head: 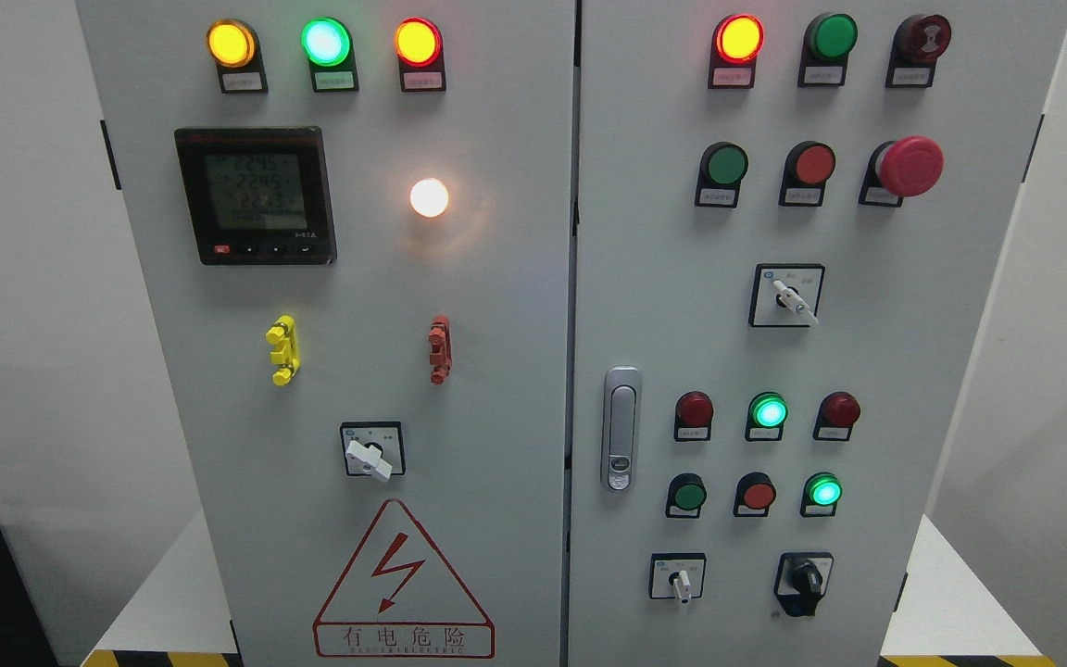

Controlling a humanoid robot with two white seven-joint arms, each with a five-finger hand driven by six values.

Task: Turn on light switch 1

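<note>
No hand shows in the head view, so neither hand's state can be told. Which control on the cabinet (515, 371) is light switch 1 cannot be told; the reach and press seem still ahead.

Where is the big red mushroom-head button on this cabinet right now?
In the head view, the red mushroom button sits on the right door, far right of its second row, beside a flat red button.
</note>
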